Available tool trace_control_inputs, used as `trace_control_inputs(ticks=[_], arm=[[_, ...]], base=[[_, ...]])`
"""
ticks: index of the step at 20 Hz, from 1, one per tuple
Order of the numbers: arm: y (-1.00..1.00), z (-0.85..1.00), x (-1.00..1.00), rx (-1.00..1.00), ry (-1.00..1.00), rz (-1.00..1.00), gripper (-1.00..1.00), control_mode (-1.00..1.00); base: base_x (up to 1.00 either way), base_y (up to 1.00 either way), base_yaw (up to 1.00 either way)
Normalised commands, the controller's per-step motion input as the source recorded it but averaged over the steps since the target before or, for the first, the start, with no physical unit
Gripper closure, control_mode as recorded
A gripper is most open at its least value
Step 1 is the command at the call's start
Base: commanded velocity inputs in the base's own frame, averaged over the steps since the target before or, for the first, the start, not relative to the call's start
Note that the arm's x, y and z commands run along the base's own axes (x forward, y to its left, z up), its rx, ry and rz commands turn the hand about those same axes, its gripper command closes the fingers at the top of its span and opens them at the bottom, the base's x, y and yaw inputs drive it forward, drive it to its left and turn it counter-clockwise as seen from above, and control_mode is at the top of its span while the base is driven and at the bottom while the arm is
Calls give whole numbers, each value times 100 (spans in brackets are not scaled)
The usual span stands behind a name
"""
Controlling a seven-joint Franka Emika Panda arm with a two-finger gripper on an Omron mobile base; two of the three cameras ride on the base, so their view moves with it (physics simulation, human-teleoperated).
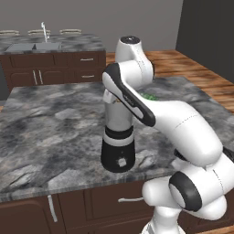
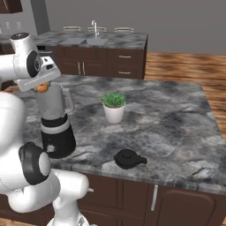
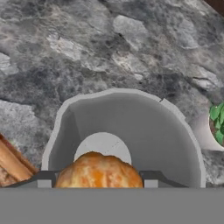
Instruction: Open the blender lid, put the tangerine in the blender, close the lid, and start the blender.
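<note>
The tangerine [image 3: 99, 170] sits between the two dark fingers [image 3: 43, 180], which press against its left and right sides and hold it directly above the open mouth of the blender [image 2: 55, 121]. In the hand view the fruit hangs over the near part of the grey jar's round opening, with the pale floor of the jar showing just behind it and the jar's rim curving around on the left, far and right sides. In the right base view the tangerine [image 2: 42, 87] appears as a small orange spot just at the jar top, under the white hand. The blender stands near the front edge of the grey marbled table [image 2: 176, 119], toward the table's left end as that view shows it, its black base [image 1: 117, 156] with a small white button facing the robot. The blender lid [image 2: 128, 159] lies off the jar, flat on the table near the front edge, well apart from the blender on its handle side. A white pot with a green plant [image 2: 114, 106] stands farther back, behind blender and lid in depth, apart from both. Broad bare stone spreads behind and beside the plant.
</note>
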Motion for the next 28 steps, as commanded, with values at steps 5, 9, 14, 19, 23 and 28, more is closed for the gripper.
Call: trace_control_inputs(ticks=[5,9,14,19,23,28], arm=[[0,-40,28,0,8,0,100,-100],[-4,-16,11,0,1,0,100,-100],[-2,-21,16,0,0,0,100,-100],[0,-46,11,0,0,0,100,-100],[0,-49,0,0,0,0,-100,-100],[-6,-11,-2,0,0,0,-100,-100]], base=[[0,0,0],[0,0,0],[0,0,0],[0,0,0],[0,0,0],[0,0,0]])
